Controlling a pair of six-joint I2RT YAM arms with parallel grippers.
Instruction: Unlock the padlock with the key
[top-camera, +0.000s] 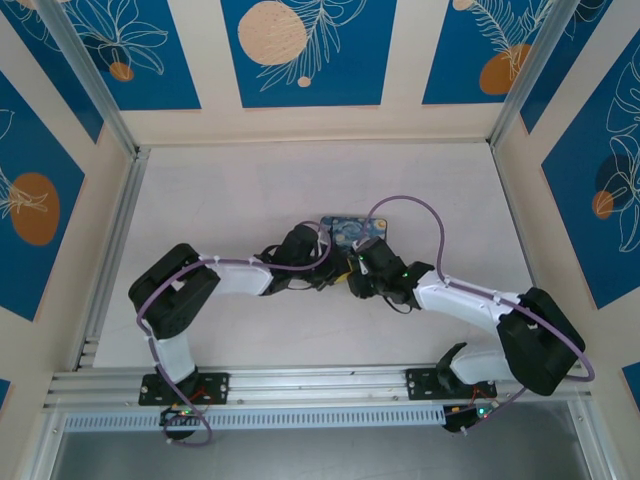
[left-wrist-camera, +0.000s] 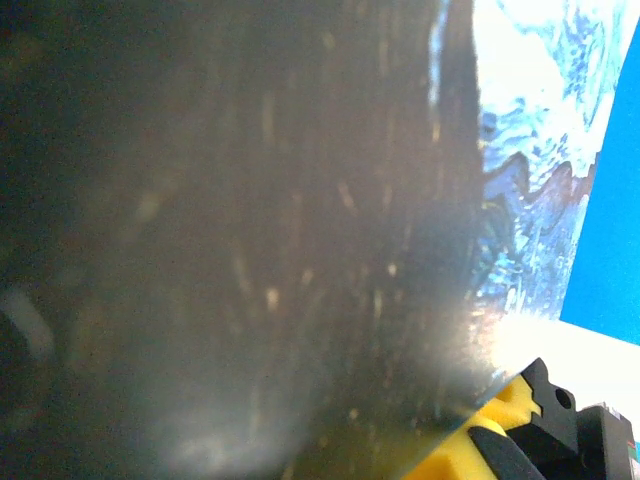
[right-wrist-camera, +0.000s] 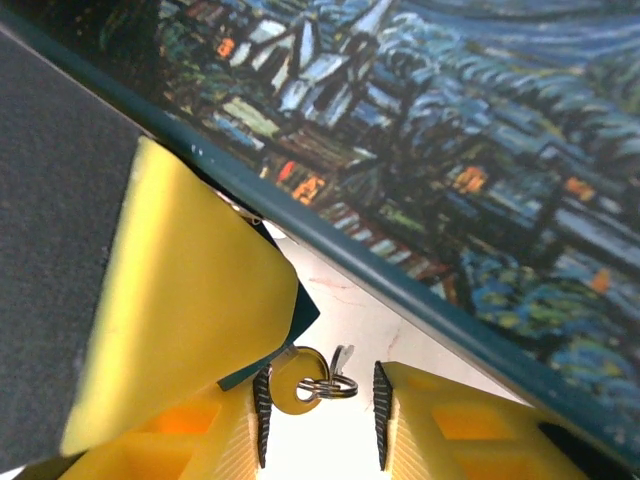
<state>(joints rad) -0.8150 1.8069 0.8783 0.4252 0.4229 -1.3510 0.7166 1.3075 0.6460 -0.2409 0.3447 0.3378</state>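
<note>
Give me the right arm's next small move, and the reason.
Probably close the right gripper's jaws fully on the key. Its round head, carrying a small ring, sits between the ribbed pads. A gap shows on the ring side, so the grip looks unfinished.

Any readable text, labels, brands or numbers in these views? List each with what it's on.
No legible text found.
On the painted box: a starry-night picture, no lettering.
On the wall panels: leaf and circle artwork, no words.
On the key: no stamp can be made out; its head is washed out by glare.
On the dark blurred surface close to the left wrist camera: too blurred to read anything.
</note>
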